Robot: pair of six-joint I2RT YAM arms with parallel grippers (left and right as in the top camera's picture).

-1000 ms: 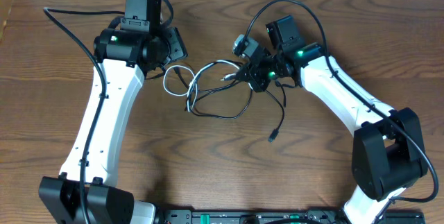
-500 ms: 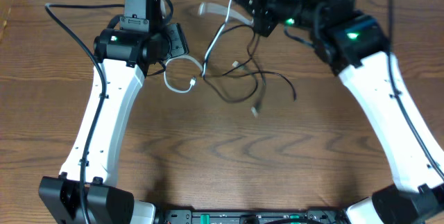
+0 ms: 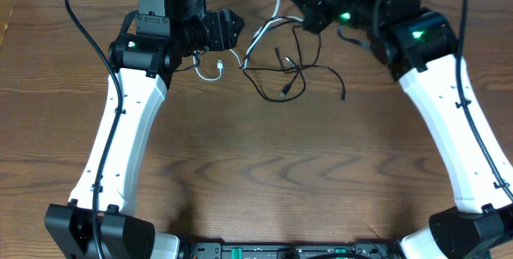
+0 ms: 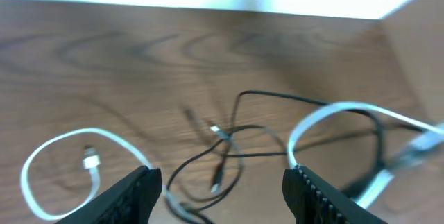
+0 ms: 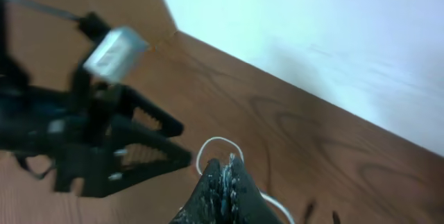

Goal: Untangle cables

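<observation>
On our right gripper [image 5: 223,165] the fingers are pressed together, pinching the tangled black and white cables [image 4: 345,104] near the table's [image 3: 240,155] far edge; our left gripper [image 4: 222,182], spread wide, hovers beside them.

The overhead view is lit brightly and evenly, and the surface [image 3: 264,171] is rendered sharply, with only faint, soft shadows cast on it. Both wrist views are smeared by motion blur. The white cable [image 4: 90,160] and black cable [image 4: 277,97] are softened, and the wall [image 5: 333,30] is washed out to a pale glare.
</observation>
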